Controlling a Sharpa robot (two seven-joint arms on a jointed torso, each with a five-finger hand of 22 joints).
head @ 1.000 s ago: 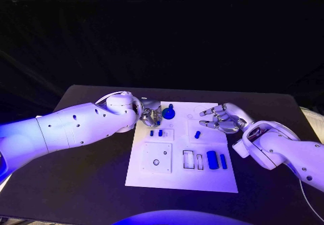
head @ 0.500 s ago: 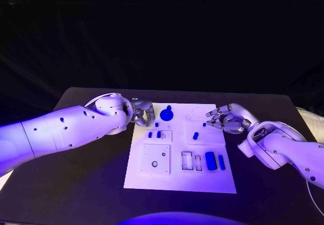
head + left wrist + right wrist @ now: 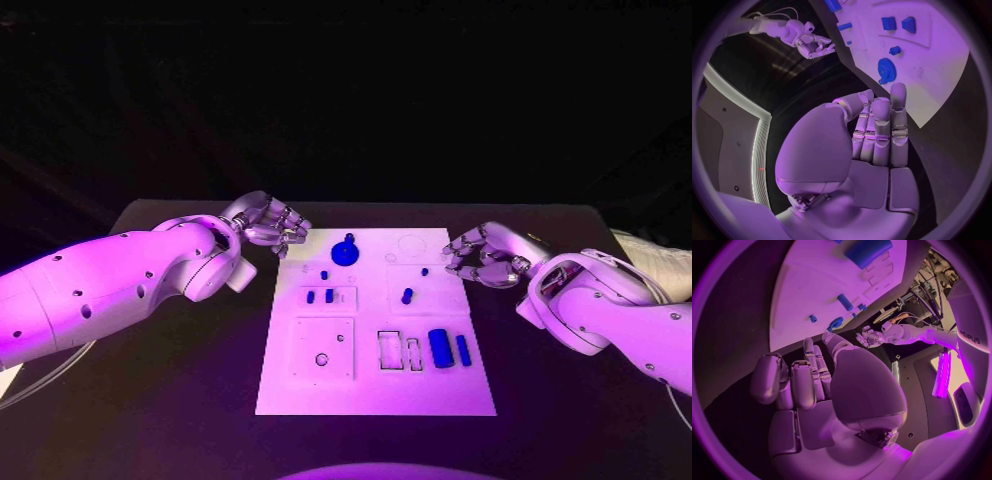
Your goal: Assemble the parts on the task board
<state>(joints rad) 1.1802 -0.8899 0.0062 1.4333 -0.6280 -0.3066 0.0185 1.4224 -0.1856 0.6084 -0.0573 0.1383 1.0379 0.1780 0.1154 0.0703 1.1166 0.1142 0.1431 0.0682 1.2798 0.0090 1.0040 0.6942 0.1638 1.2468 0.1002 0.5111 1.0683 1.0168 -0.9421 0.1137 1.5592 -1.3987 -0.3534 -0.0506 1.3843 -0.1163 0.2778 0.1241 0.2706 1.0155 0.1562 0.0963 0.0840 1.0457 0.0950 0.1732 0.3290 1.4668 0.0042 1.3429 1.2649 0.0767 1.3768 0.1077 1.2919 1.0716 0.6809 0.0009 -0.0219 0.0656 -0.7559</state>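
Left hand (image 3: 267, 222) hovered off task board (image 3: 378, 385) upper-left corner, fingers curled, empty. Right hand (image 3: 488, 256) likewise at right edge. Probably staged for small blue part near board's right edge.

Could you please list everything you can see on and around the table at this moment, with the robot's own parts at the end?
Table: one, black, under everything.
Task board: one, white plate, middle of the table, between the two hands.
Gear-shaped part: one, blue, at the board's far end.
Small parts: several, blue, across the board's middle; the exact count is hard to tell.
Long parts: two, blue, side by side on the board's right half, nearer the robot.
Recesses: several outlined slots and plates in the board's nearer half.
Left hand: one, silver, beside the board's far left corner, fingers curled, holding nothing.
Right hand: one, silver, off the board's right edge, fingers curled, holding nothing.
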